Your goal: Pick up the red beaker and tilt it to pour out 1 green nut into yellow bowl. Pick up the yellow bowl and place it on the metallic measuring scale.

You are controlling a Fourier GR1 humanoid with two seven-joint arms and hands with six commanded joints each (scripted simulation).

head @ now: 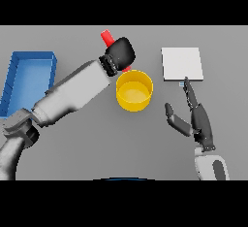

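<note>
1. Your red beaker (pixel 107 37) was off the table in the left hand (pixel 120 53), whose fingers were curled round it, just behind the yellow bowl (pixel 134 90).
2. No green nut showed in the bowl, so pouring looked unfinished; the scale (pixel 181 63) sat bare.
3. Your right hand (pixel 196 117) hovered near the scale, fingers straight, holding nothing.

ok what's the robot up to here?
The left hand is curled round the red beaker and holds it just behind the yellow bowl, apparently at the pouring step. No nut is to be seen in the bowl. The right hand is open near the metallic scale, which has nothing on it. A blue tray sits at far left.
</note>
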